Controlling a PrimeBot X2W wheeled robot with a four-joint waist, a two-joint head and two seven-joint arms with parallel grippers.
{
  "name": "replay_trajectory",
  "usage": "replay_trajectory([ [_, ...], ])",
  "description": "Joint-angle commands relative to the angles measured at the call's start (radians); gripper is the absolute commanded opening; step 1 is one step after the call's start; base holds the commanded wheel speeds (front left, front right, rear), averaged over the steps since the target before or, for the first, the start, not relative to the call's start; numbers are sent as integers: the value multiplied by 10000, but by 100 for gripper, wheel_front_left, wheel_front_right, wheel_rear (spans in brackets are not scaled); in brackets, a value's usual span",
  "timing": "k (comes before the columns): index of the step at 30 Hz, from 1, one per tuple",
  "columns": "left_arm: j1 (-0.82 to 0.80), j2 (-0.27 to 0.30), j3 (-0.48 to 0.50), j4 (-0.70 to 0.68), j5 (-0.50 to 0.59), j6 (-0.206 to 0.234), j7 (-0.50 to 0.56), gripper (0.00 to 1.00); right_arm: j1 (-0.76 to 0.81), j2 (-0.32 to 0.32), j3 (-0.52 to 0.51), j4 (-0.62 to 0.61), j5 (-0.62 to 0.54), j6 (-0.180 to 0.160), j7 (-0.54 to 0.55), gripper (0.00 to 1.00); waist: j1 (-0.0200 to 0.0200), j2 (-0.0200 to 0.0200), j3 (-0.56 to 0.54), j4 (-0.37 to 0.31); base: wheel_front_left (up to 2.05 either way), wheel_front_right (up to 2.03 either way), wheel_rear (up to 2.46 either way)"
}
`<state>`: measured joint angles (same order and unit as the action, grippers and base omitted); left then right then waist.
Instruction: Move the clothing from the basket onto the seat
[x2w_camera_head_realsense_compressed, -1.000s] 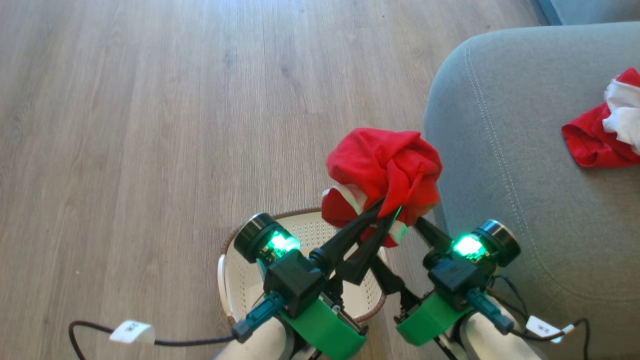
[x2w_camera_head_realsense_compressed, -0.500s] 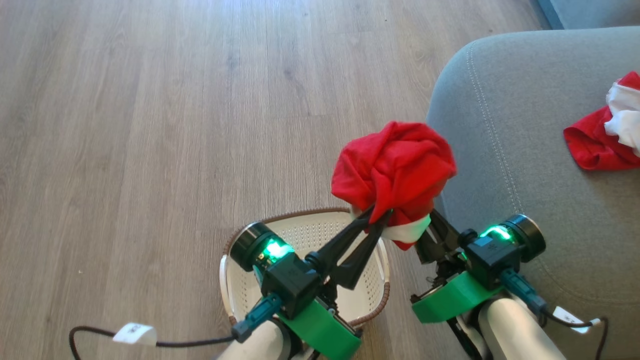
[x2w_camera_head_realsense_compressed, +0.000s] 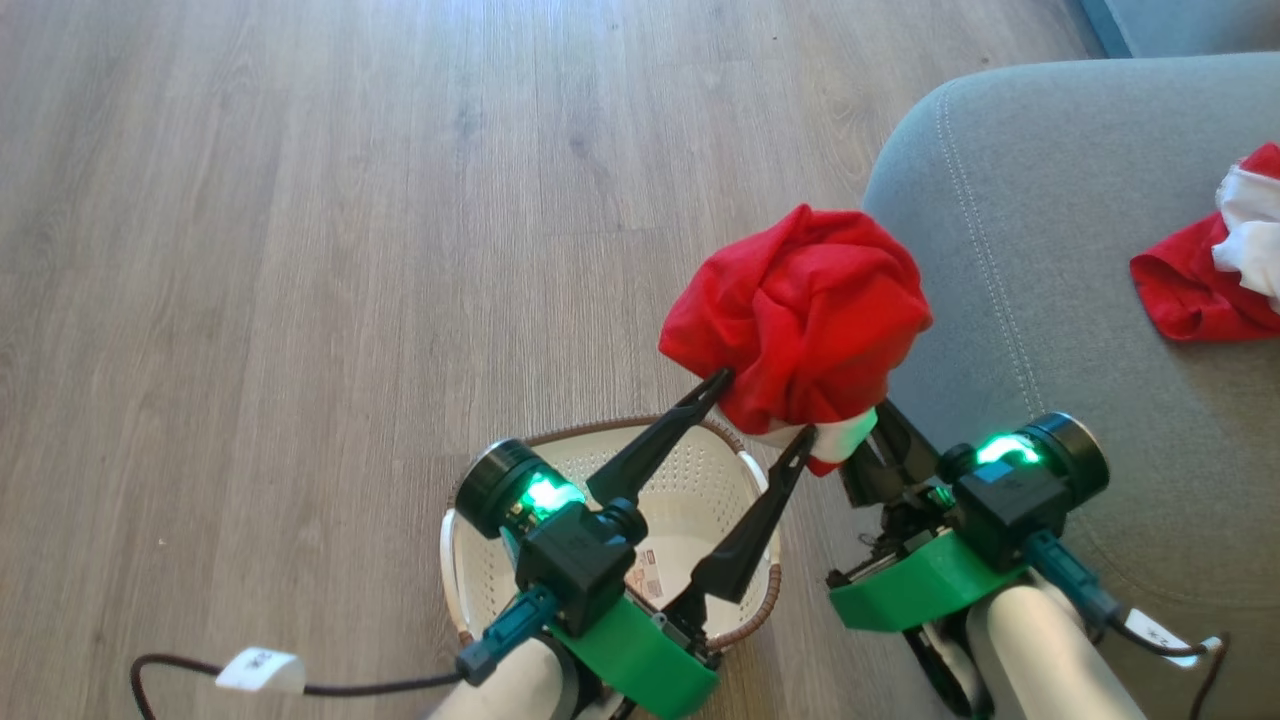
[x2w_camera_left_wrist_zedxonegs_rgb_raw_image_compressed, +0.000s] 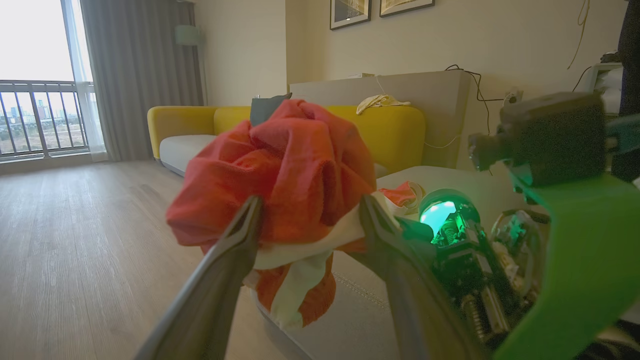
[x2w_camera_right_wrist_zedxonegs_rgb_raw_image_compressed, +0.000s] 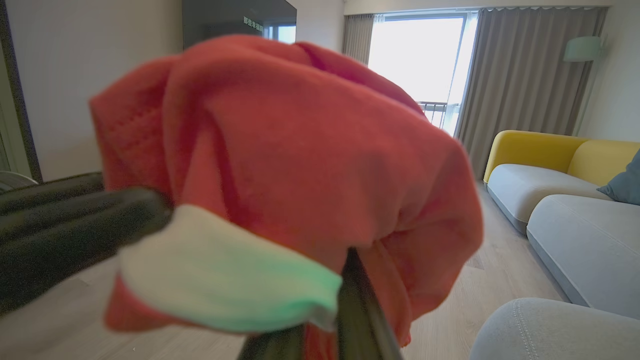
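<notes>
A bunched red garment (x2w_camera_head_realsense_compressed: 800, 320) with white trim hangs in the air above the basket's far right rim, beside the seat's (x2w_camera_head_realsense_compressed: 1050, 300) rounded corner. My right gripper (x2w_camera_head_realsense_compressed: 868, 447) is shut on its underside, fingers buried in the cloth (x2w_camera_right_wrist_zedxonegs_rgb_raw_image_compressed: 300, 150). My left gripper (x2w_camera_head_realsense_compressed: 765, 408) is open, its two fingers spread on either side of the garment (x2w_camera_left_wrist_zedxonegs_rgb_raw_image_compressed: 285, 165). The cream basket (x2w_camera_head_realsense_compressed: 480, 570) stands on the floor below, its paper label (x2w_camera_head_realsense_compressed: 650, 583) showing. A second red and white garment (x2w_camera_head_realsense_compressed: 1195, 290) lies on the seat at the right edge.
Wood plank floor (x2w_camera_head_realsense_compressed: 300, 250) stretches to the left and beyond. A black cable with a white tag (x2w_camera_head_realsense_compressed: 260, 670) trails at lower left. A yellow sofa (x2w_camera_left_wrist_zedxonegs_rgb_raw_image_compressed: 390, 125) stands farther off, with curtains and a balcony window behind.
My left gripper has opened and let go of the garment. The right gripper, holding the garment, has carried it a little up and toward the seat. The basket's label has come into sight.
</notes>
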<state>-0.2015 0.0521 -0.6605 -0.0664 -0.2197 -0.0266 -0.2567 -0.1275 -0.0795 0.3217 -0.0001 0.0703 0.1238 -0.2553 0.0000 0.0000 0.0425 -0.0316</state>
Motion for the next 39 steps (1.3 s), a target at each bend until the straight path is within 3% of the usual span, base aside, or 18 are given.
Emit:
replay_trajectory([
  [1, -288, -18, 361, -323, 171, 32, -51, 100, -127, 147, 54, -488, -88, 69, -65, 0, 0, 0, -15, -4, 0, 0, 0],
  [16, -61, -18, 1013, 167, 759, 23, -51, 100, 202, -34, -1453, -890, -710, 69, -65, 0, 0, 0, 71, -156, 0, 0, 0],
  [31, 517, -11, 1256, 1158, 1781, -524, -51, 100, 1397, 18, -3362, -823, -813, 69, -65, 0, 0, 0, 140, -434, 0, 0, 0],
  [39, 751, 45, 1253, 1624, 1938, -698, -51, 100, 1631, 67, -3523, -534, -890, 69, -65, 0, 0, 0, 177, -555, 0, 0, 0],
])
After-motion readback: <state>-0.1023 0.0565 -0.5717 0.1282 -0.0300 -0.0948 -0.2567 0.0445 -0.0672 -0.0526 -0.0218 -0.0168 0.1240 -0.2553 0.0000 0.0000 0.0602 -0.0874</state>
